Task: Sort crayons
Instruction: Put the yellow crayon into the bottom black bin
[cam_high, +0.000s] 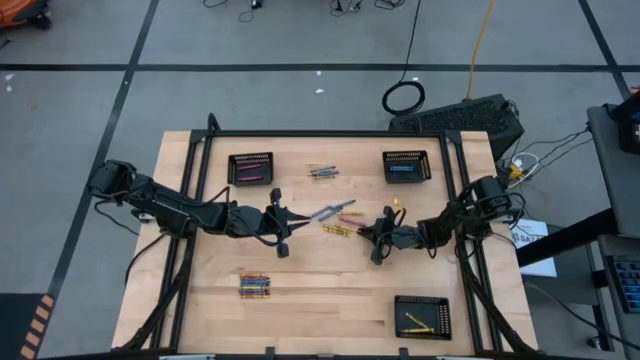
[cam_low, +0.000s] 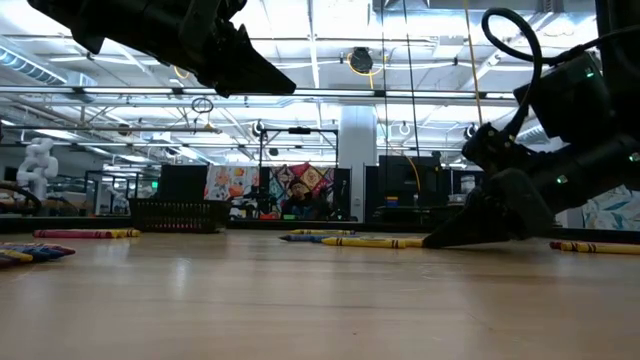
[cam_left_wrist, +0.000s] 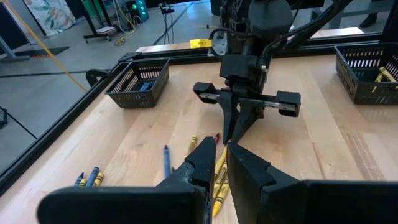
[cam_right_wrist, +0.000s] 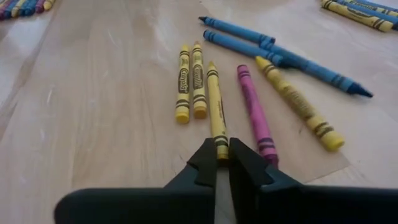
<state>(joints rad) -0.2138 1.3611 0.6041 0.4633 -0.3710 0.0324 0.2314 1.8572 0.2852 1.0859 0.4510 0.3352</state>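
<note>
Yellow is what my right gripper (cam_right_wrist: 222, 163) is at: its fingers are closed, empty, at the near end of a yellow crayon (cam_right_wrist: 216, 109) lying flat on the wooden table (cam_high: 330, 290), its long axis running straight away from the fingers. Just beside it lie two more yellow crayons (cam_right_wrist: 189, 81), roughly parallel, a pink crayon (cam_right_wrist: 254, 112), and a further yellow crayon (cam_right_wrist: 297, 101) angled outward, with three blue crayons (cam_right_wrist: 273, 53) crossing beyond them. From above, this loose group sits near the table's middle, between my two grippers. The right arm reaches in from the right edge, bent low so the gripper's tip touches the tabletop. The left gripper (cam_high: 283, 232) hangs above the table just left of the group, fingers drawn narrow with nothing between them. Bare wood lies open toward the near edge. Another bundle of crayons (cam_high: 254, 286) lies front left. Black baskets stand at the back left (cam_high: 250, 167), back right (cam_high: 406, 166) and front right (cam_high: 421, 317).
</note>
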